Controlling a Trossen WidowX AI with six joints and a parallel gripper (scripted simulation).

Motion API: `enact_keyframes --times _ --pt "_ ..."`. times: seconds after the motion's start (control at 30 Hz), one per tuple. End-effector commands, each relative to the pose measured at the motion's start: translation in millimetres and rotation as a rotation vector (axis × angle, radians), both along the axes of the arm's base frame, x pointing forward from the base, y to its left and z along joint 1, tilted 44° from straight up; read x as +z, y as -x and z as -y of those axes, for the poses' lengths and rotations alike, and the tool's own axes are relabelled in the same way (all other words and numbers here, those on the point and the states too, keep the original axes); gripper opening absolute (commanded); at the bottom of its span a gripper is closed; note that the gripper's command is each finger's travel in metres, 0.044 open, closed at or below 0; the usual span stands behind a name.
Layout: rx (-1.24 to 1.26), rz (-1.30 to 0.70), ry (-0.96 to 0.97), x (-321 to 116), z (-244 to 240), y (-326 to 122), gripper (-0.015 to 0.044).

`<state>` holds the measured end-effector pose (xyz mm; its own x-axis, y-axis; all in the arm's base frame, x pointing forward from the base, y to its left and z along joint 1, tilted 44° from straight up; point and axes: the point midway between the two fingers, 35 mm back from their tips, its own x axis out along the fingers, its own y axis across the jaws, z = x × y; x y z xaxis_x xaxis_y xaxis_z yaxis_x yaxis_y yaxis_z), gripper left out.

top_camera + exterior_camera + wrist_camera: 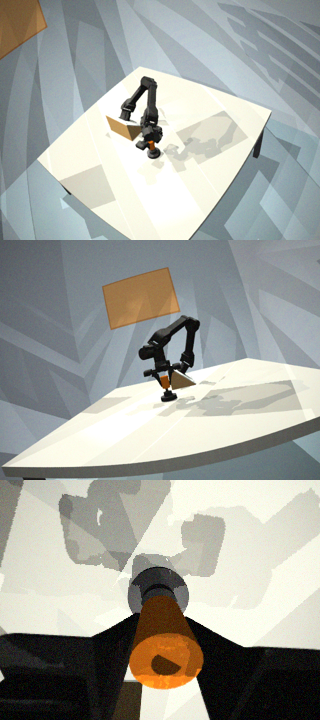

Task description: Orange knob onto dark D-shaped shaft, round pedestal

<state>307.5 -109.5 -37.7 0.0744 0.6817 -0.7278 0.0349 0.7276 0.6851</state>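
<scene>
The orange knob [151, 145] [165, 382] [162, 625] is held between the fingers of my gripper [165, 383], which is shut on it. The D-shaped hole shows in the knob's near end in the wrist view. The dark round pedestal [153, 153] [168, 397] [182, 595] stands on the table below the knob. In the exterior view the knob's lower end is right at the top of the dark shaft [166, 389], well above the pedestal's base. Whether the shaft tip is inside the hole is hidden. The shaft's flat side cannot be seen.
A wooden wedge-like block [120, 128] [182, 381] stands beside the arm's base, behind the gripper. The white table [77, 144] [116, 420] carries the arm's shadows. A translucent orange panel [20, 23] [140, 299] shows in the background.
</scene>
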Motion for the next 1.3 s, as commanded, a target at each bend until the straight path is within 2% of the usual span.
enact_keyframes --times 0.0,1.03,1.27 --pt "-0.004 0.005 -0.003 1.5 0.6 -1.7 0.0" --pt "-0.004 0.004 -0.003 2.4 1.3 1.2 0.0" --pt "0.141 0.14 0.012 1.5 1.7 -0.7 0.0"
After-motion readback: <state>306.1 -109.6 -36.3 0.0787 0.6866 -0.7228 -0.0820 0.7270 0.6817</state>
